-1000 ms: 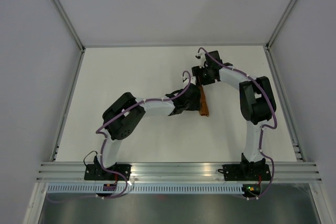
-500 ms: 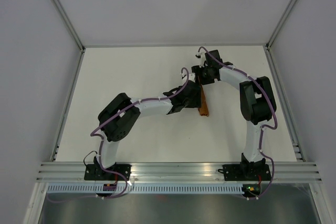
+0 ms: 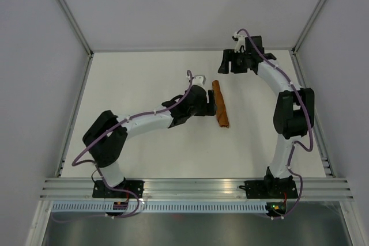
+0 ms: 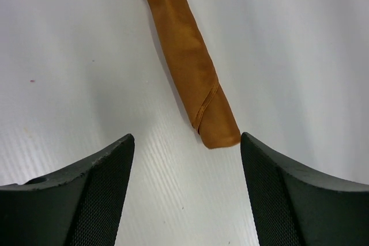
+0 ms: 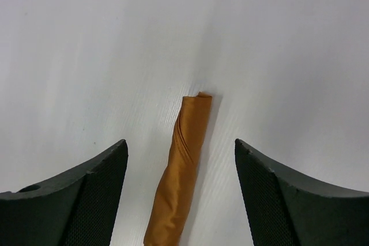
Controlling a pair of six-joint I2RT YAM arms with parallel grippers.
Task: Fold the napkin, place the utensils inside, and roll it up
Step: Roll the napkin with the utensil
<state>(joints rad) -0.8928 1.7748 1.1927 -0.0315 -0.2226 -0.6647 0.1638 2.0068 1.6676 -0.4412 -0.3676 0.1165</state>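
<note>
Rust-orange napkin rolled into a slim tube, lying alone mid-table, left claw spread wide just beside it (not touching), right claw equally agape, lifted off beyond the far end, aluminium rail along the near edge

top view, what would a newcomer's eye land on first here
The napkin, rolled into a thin rust-orange tube, lies near the middle of the white table. The left jaws stand open just beside it, the right jaws open beyond its far end, neither touching it.
</note>
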